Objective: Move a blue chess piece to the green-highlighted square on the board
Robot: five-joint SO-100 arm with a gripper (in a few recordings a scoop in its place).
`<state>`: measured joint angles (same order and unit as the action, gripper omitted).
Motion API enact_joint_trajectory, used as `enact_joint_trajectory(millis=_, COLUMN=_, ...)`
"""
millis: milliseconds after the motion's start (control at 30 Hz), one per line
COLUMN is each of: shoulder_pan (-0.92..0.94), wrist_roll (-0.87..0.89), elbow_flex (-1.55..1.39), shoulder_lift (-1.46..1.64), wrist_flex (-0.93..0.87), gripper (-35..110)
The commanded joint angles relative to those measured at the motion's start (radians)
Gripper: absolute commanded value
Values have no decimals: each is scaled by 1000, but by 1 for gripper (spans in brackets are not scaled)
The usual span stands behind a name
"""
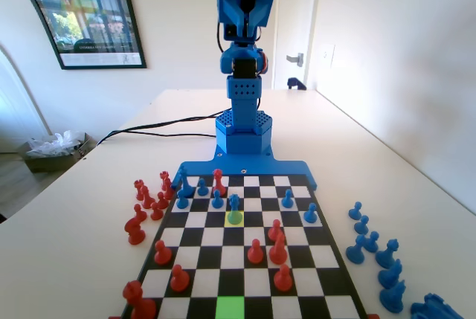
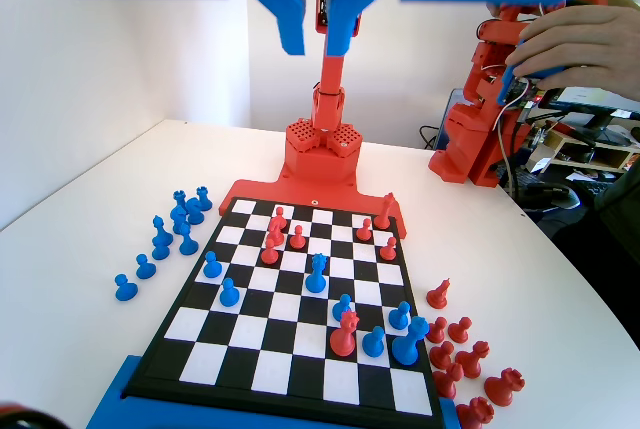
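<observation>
Your slim blue plastic chess piece with the spiky crown [image 1: 234, 203] stands upright on the pale yellow-tinted square [image 1: 234, 218], untouched.

In the wrist view the same piece [image 2: 317, 272] rises taller than the round-headed blue pawns [image 2: 229, 292] around it, near the middle of the black-and-white chequered board with its thin black border [image 2: 265, 411]. In the fixed view, the bright green square [image 1: 230, 308] lies at the board's [image 1: 297, 168] near edge, well apart from the piece. Your blue arm [image 1: 243, 7] stands upright at the far end, raised high above the white counter [image 1: 74, 207]. Your tool [image 2: 321, 34] hangs well above the board, its two jaws set narrowly apart and holding nothing.
</observation>
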<state>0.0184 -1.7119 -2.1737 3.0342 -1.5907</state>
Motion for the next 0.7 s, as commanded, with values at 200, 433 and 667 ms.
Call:
enact_joint_trajectory(millis=200, shoulder_pan=2, wrist_roll=-3, elbow_flex=-8, shoulder_lift=21, wrist_flex=15, gripper=1)
enact_joint_trajectory(millis=433, shoulder_pan=2, wrist_roll=-3, elbow_flex=-8, shoulder_lift=21, wrist_flex=15, gripper=1)
enact_joint_trajectory(millis=667, shoulder_pan=-6, wrist_roll=-9, elbow_flex=-9, shoulder_lift=21, wrist_flex=18, gripper=1)
